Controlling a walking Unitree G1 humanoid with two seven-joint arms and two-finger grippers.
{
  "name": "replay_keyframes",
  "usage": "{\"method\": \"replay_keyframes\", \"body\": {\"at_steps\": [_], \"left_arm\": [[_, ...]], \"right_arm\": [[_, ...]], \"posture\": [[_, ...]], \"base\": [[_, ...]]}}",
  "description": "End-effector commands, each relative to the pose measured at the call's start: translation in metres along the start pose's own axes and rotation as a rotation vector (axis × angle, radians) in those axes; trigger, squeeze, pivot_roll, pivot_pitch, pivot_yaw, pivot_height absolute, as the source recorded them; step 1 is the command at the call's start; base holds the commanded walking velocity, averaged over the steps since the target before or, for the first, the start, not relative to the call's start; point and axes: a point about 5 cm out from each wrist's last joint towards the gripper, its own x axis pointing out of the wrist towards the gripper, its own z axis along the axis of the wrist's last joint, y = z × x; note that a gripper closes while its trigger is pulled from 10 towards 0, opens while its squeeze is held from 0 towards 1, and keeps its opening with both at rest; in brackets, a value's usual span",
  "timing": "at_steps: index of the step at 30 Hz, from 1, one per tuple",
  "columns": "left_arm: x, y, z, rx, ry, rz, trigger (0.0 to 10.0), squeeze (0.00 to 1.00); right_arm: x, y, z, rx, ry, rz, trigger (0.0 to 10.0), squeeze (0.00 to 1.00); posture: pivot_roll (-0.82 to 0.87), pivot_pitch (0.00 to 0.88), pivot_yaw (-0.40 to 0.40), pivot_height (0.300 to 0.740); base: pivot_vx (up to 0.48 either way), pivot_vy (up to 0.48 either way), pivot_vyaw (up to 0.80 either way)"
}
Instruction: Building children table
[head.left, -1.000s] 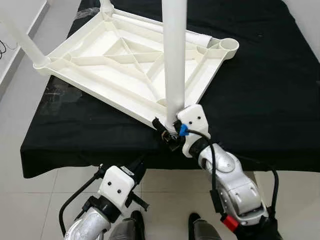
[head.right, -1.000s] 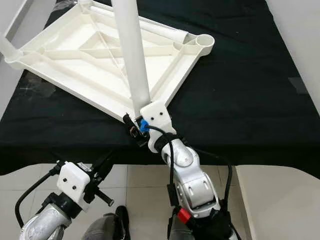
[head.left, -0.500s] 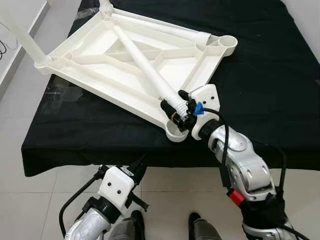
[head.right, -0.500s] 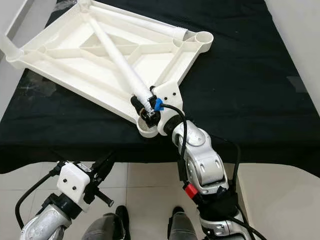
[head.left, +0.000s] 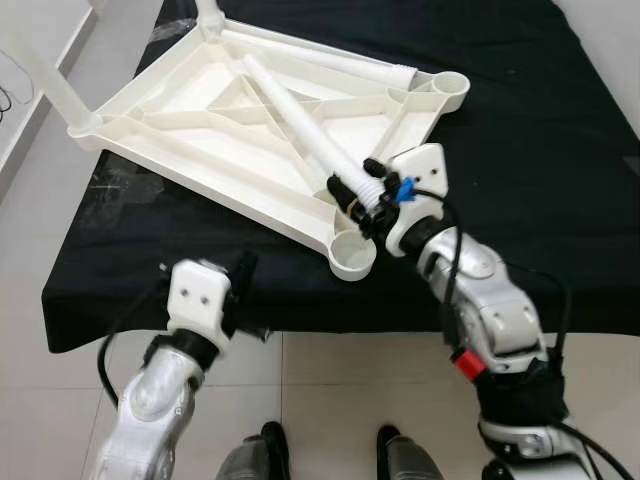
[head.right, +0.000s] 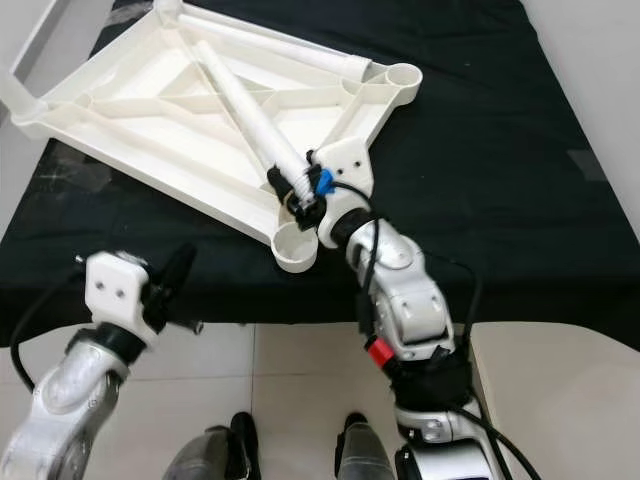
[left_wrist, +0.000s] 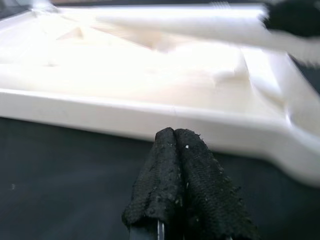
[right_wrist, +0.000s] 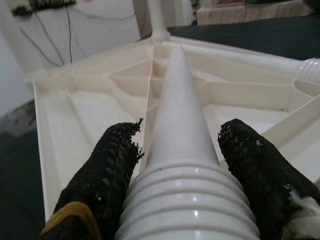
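While the left gripper (head.left: 243, 268) is raised at the near edge of the black cloth-covered tabletop (head.left: 520, 180), its two black fingers (left_wrist: 182, 185) are pressed together with nothing between them, and they point toward the near side rail of the white plastic upside-down children's table top (head.left: 215, 150), short of touching it. Just beyond the tabletop's near edge lies that table top's nearest corner, an open round socket (head.left: 352, 254), which sits close beside the right gripper (head.left: 358, 197). That right gripper pinches the ribbed, threaded end of a long white plastic table leg (head.left: 295, 120), one black finger (right_wrist: 102, 172) on each side of the ridged collar. The leg lies low across the ribbed underside of the table top, its long axis running diagonally from the held threaded end, near the robot and to its right, away toward the far left, where its plain end rests over the central ribs. In the right wrist view the leg narrows away from the gripper toward the far corner of the frame. Farther off, a second white leg (head.left: 330, 65) lies along the table top's far right rail, its threaded end just beside another open socket (head.left: 450, 88) at the right corner. At the left corner a fitted white leg (head.left: 45, 75) stands up at a slant out of its socket, and another fitted leg (head.left: 209, 10) rises at the far corner. White floor tiles (head.left: 330, 400) show below the tabletop's near edge.
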Motion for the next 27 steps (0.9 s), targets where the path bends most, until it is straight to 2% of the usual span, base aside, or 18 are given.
{"method": "replay_keyframes", "body": {"at_steps": [1, 2, 4, 5, 6, 7, 9, 12, 13, 15, 17, 18, 19, 20, 21, 22, 25, 27], "left_arm": [[0.013, 0.012, 0.01, -0.115, -0.026, 0.051, 10.0, 0.0], [0.013, 0.012, 0.01, -0.115, -0.026, 0.051, 10.0, 0.0], [0.031, 0.016, 0.027, -0.267, -0.086, 0.056, 10.0, 0.0], [0.031, 0.016, 0.027, -0.267, -0.086, 0.056, 10.0, 0.0], [0.038, 0.018, 0.033, -0.329, -0.1, 0.054, 10.0, 0.0], [0.055, 0.02, 0.045, -0.516, -0.132, 0.053, 10.0, 0.0], [0.059, 0.02, 0.047, -0.558, -0.137, 0.051, 10.0, 0.0], [0.073, 0.022, 0.054, -0.692, -0.15, 0.054, 10.0, 0.0], [0.079, 0.021, 0.057, -0.776, -0.155, 0.038, 10.0, 0.0], [0.081, 0.021, 0.058, -0.799, -0.155, 0.033, 10.0, 0.0], [0.086, 0.017, 0.059, -0.839, -0.145, 0.023, 10.0, 0.0], [0.086, 0.017, 0.059, -0.839, -0.145, 0.023, 10.0, 0.0], [0.087, 0.015, 0.059, -0.843, -0.138, 0.016, 10.0, 0.0], [0.087, 0.012, 0.058, -0.85, -0.131, 0.012, 10.0, 0.0], [0.087, 0.011, 0.057, -0.861, -0.121, 0.008, 10.0, 0.0], [0.085, 0.01, 0.053, -0.866, -0.101, 0.008, 10.0, 0.0], [0.085, 0.009, 0.051, -0.873, -0.084, 0.007, 10.0, 0.0], [0.079, 0.004, 0.041, -0.83, -0.038, 0.006, 10.0, 0.0]], "right_arm": [[0.002, -0.004, 0.009, 0.076, -0.066, -0.009, 0.0, 0.0], [0.002, -0.004, 0.009, 0.076, -0.066, -0.009, 0.0, 0.0], [0.002, -0.013, 0.016, 0.112, -0.102, -0.021, 0.0, 0.0], [0.002, -0.013, 0.016, 0.112, -0.102, -0.021, 0.0, 0.0], [0.002, -0.015, 0.018, 0.12, -0.114, -0.023, 0.0, 0.0], [0.002, -0.018, 0.023, 0.143, -0.144, -0.014, 0.0, 0.0], [0.002, -0.019, 0.024, 0.149, -0.151, -0.012, 0.0, 0.0], [0.0, -0.018, 0.026, 0.154, -0.171, 0.012, 0.0, 0.0], [0.0, -0.019, 0.028, 0.159, -0.184, 0.017, 0.0, 0.0], [-0.001, -0.019, 0.029, 0.161, -0.187, 0.018, 0.0, 0.0], [-0.004, -0.014, 0.024, 0.044, -0.104, 0.106, 0.0, 0.0], [-0.004, -0.014, 0.024, 0.044, -0.104, 0.106, 0.0, 0.0], [-0.006, -0.011, 0.019, -0.012, -0.055, 0.155, 0.0, 0.0], [-0.01, -0.005, 0.012, -0.078, 0.01, 0.216, 2.6, 0.0], [-0.012, -0.002, 0.007, -0.111, 0.049, 0.252, 2.6, 0.0], [-0.014, 0.001, 0.003, -0.128, 0.085, 0.285, 10.0, 0.0], [-0.015, 0.004, 0.0, -0.136, 0.109, 0.307, 10.0, 0.0], [-0.016, 0.006, -0.002, -0.175, 0.147, 0.34, 10.0, 0.0]], "posture": [[0.01, 0.272, 0.042, 0.74], [0.01, 0.272, 0.042, 0.74], [0.0, 0.264, 0.047, 0.74], [0.0, 0.264, 0.047, 0.74], [0.0, 0.264, 0.047, 0.74], [0.0, 0.258, 0.051, 0.74], [0.0, 0.258, 0.051, 0.74], [0.0, 0.253, 0.055, 0.74], [-0.01, 0.252, 0.062, 0.74], [-0.01, 0.252, 0.062, 0.74], [-0.02, 0.253, 0.065, 0.74], [-0.02, 0.253, 0.065, 0.74], [-0.02, 0.253, 0.065, 0.74], [-0.02, 0.254, 0.065, 0.74], [-0.02, 0.254, 0.065, 0.74], [-0.02, 0.255, 0.065, 0.74], [-0.02, 0.255, 0.065, 0.74], [-0.02, 0.257, 0.062, 0.74]], "base": [[0.0, 0.0, 0.0], [0.0, 0.0, 0.0], [0.0, 0.0, 0.0], [0.0, 0.0, 0.0], [0.0, 0.0, 0.0], [0.0, 0.0, 0.0], [0.0, 0.0, 0.0], [0.0, 0.0, 0.0], [0.0, 0.0, 0.0], [0.0, 0.0, 0.0], [0.0, 0.0, 0.0], [0.0, 0.0, 0.0], [0.0, 0.0, 0.0], [0.0, 0.0, 0.0], [0.0, 0.0, 0.0], [0.0, 0.0, 0.0], [0.0, 0.0, 0.0], [0.0, 0.0, 0.0]]}}
